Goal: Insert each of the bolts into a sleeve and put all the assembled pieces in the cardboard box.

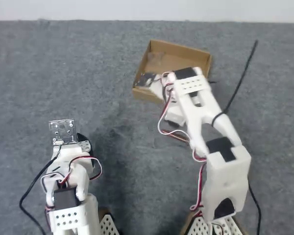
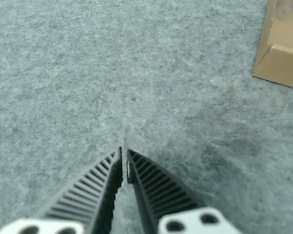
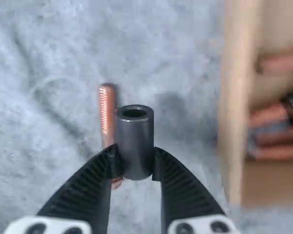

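Observation:
My right gripper (image 3: 134, 152) is shut on a black sleeve (image 3: 134, 136), held with its open end pointing away from the wrist. A copper bolt (image 3: 106, 113) sits right beside the sleeve over the grey carpet, its lower end hidden behind one finger. The cardboard box (image 3: 234, 97) is close by, with several copper and dark assembled pieces (image 3: 276, 131) inside. From above, the right arm (image 1: 201, 103) stretches to the near edge of the box (image 1: 179, 50). My left gripper (image 2: 124, 152) is shut on nothing above bare carpet, well away from the box corner (image 2: 283, 58).
Grey carpet (image 1: 63, 63) covers the whole table. The left arm (image 1: 68, 166) is folded back near the front left. A black cable (image 1: 242, 81) runs past the box on the right. Red and white wires (image 1: 169, 132) hang under the right arm.

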Controlling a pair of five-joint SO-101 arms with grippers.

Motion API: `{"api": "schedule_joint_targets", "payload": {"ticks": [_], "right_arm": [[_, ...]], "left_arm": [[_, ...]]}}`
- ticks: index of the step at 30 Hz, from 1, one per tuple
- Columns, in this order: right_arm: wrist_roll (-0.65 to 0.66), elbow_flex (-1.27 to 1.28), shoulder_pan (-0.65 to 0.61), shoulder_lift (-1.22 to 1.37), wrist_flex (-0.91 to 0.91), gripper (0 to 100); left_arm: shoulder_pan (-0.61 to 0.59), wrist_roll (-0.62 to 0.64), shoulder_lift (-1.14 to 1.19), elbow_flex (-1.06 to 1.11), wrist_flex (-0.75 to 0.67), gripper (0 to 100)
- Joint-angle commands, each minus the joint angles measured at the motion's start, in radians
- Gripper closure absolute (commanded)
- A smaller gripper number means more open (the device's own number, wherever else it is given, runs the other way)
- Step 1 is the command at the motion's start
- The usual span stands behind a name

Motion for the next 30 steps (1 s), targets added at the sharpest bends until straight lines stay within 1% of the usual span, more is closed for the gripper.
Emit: {"api": "schedule_joint_targets", "payload": {"ticks": [1, 5, 7, 11, 19, 23, 27, 30], "right_arm": [[-0.094, -0.023, 0.088, -0.128, 0.035, 99.1], [-0.170, -0.021, 0.177, -0.143, 0.084, 99.1], [-0.219, 0.011, 0.226, -0.145, 0.074, 99.1], [-0.290, 0.104, 0.298, -0.151, 0.004, 99.1], [-0.443, 0.302, 0.386, -0.153, -0.136, 99.1], [-0.508, 0.402, 0.444, -0.163, -0.242, 99.1], [-0.528, 0.557, 0.499, -0.268, -0.329, 99.1], [-0.529, 0.701, 0.526, -0.400, -0.397, 99.1]], "left_arm": [[-0.006, -0.008, 0.000, -0.013, -0.003, 99], [-0.006, -0.008, 0.000, -0.013, -0.003, 99], [-0.006, -0.008, 0.000, -0.013, -0.003, 99], [-0.006, -0.008, 0.000, -0.013, -0.005, 99], [-0.006, -0.008, 0.000, -0.013, -0.005, 99], [-0.006, -0.008, 0.000, -0.013, -0.005, 99], [-0.006, -0.008, 0.000, -0.013, -0.005, 99], [-0.006, -0.008, 0.000, -0.013, -0.003, 99]]}}
